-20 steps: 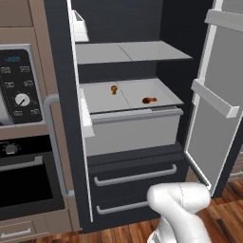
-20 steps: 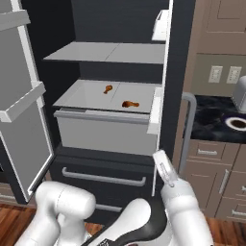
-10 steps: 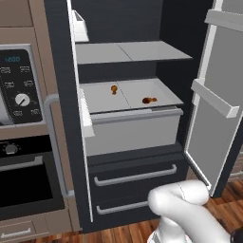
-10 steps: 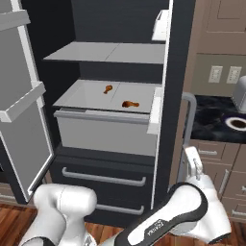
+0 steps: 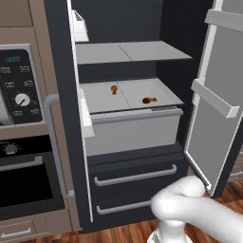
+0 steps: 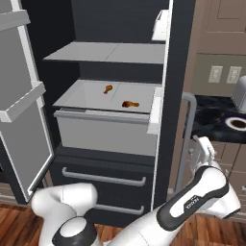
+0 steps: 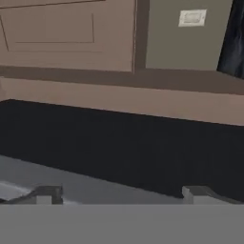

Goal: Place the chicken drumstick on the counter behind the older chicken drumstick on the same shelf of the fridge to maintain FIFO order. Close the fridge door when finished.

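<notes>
2 drumsticks lie on the shelf. the gripper is spread wide and holds nothing. next, close the fridge doors.

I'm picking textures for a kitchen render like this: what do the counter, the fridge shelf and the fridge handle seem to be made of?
The counter looks like polished black marble: glossy, with thin white veins. The shelf looks like matte light-grey plastic or frosted glass: flat, with a centre seam and a pale lip. The fridge handle looks like brushed grey metal, a smooth bent bar, though it could be painted.
</notes>
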